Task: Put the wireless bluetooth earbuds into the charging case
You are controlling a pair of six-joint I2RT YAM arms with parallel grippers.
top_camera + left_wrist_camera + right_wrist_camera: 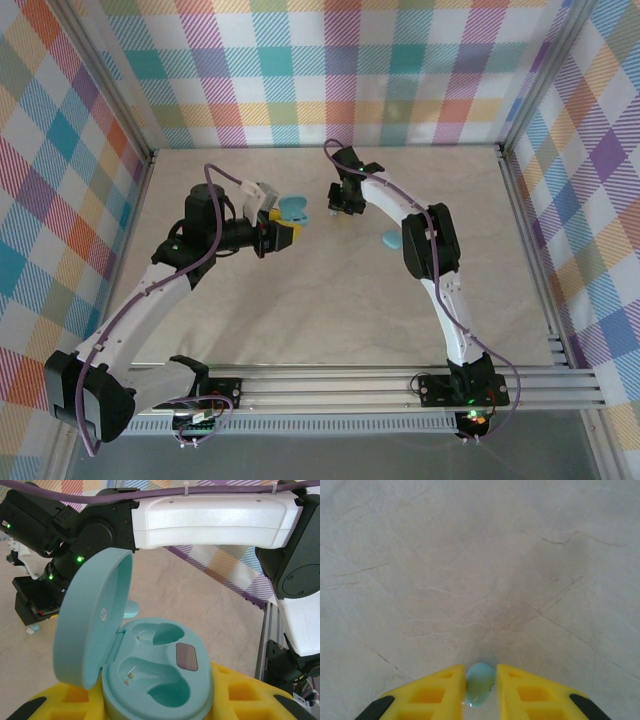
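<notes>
An open teal charging case (160,675) sits between the yellow fingers (242,692) of my left gripper (155,702), which is shut on its base. The lid (92,617) stands up at the left and both cavities are empty. In the top view the case (292,208) is held left of centre by the left gripper (283,228). My right gripper (480,690) points down at the table, part open around one small pale blue earbud (480,684) between its yellow pads. From above, the right gripper (344,207) is just right of the open case. Other earbuds are out of view.
A second teal case (390,240), closed, lies on the beige marbled table (300,320) under the right arm's forearm; its edge (131,610) peeks out behind the open lid. Metal frame rails (530,250) and checkered walls bound the table.
</notes>
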